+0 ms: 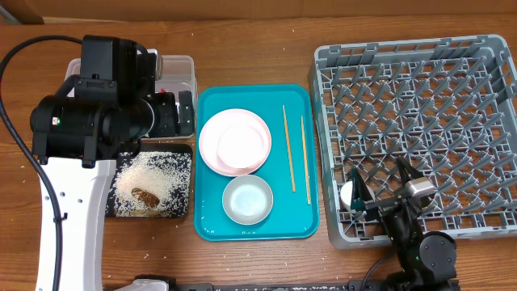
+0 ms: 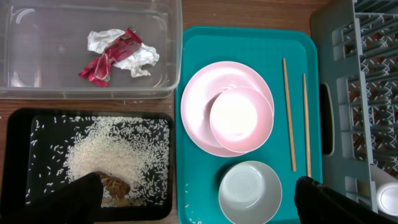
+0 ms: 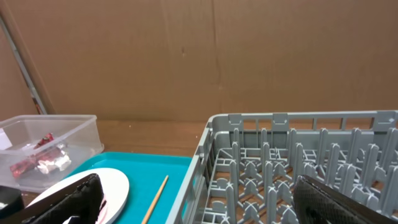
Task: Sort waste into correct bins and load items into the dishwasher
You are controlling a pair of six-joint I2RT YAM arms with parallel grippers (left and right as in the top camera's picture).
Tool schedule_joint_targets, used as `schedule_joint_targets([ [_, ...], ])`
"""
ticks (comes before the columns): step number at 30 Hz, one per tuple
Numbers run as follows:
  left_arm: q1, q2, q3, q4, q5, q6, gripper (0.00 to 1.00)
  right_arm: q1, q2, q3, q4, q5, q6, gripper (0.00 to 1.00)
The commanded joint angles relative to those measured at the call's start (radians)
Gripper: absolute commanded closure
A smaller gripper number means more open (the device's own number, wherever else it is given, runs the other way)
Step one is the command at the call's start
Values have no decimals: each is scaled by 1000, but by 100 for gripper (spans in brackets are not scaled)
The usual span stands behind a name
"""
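Observation:
The clear tub [image 2: 171,56] holds the red wrapper [image 2: 106,62] and the crumpled white napkin [image 2: 134,53]. The black tray [image 2: 15,155] holds grainy food scraps [image 2: 118,155] and a brown lump. On the teal tray [image 2: 193,43] lie a pink-rimmed plate [image 2: 199,106] with a smaller dish [image 2: 239,118] on it, a white bowl [image 2: 250,191] and two chopsticks [image 2: 289,112]. A small white cup [image 1: 353,196] sits in the grey dish rack [image 1: 420,97]. My left gripper [image 2: 199,205] is open and empty, high above both trays. My right gripper [image 3: 199,202] is open and empty over the rack's near left corner.
The teal tray [image 1: 303,218] stands between the black tray [image 1: 190,158] and the rack. A few stray grains lie on the teal tray's near left corner. A cardboard wall [image 3: 199,56] stands behind the table. The left arm [image 1: 89,113] covers part of the clear tub [image 1: 182,69].

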Motion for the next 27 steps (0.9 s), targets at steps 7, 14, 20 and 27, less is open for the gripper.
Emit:
schedule_joint_targets([
  [7,-3,6,6,3,7,-3,0,-3,-12,-57,-23,9,-6,0],
  [14,-3,6,6,3,7,-3,0,-3,-12,-57,-24,9,-6,0],
  [20,-3,6,6,3,7,-3,0,-3,-12,-57,-24,9,-6,0],
  [27,-3,6,6,3,7,-3,0,-3,-12,-57,-24,9,-6,0],
])
